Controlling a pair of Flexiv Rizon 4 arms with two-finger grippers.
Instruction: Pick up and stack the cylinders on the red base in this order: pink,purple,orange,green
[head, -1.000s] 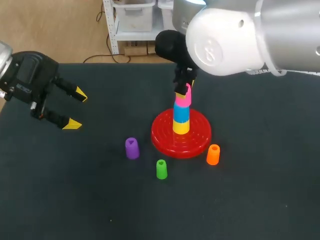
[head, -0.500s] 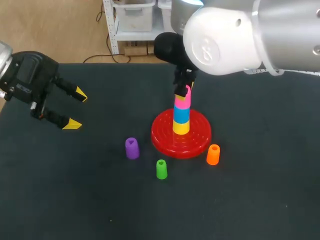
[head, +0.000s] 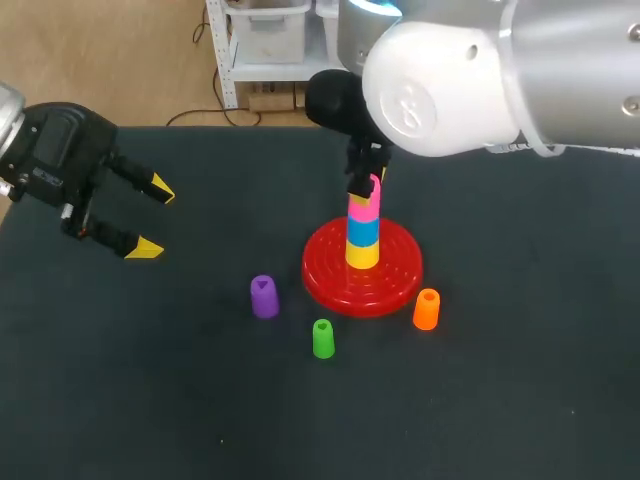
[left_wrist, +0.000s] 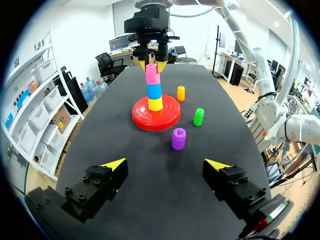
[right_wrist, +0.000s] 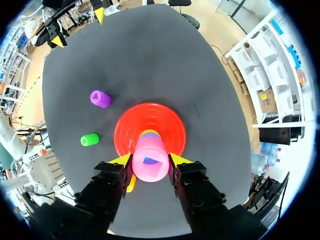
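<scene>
Right arm (head: 450, 70) reaches in over red base (head: 395, 275), wrist pointing straight down. Right jaws pinch pink cylinder (right_wrist: 149, 165) from 2 sides; it sits atop blue (head: 362, 229) and yellow (head: 362, 253) pieces on base.

Left arm (head: 55, 160) hangs at worktop's (head: 520, 380) far left, left jaws spread wide, holding nothing.

Left wrist view takes in all 3 loose cylinders, upright: purple cylinder (left_wrist: 178, 138), green cylinder (left_wrist: 198, 116), orange cylinder (left_wrist: 181, 93). Right wrist view shows purple, green and part of orange, plus dark recess in pink's top.
</scene>
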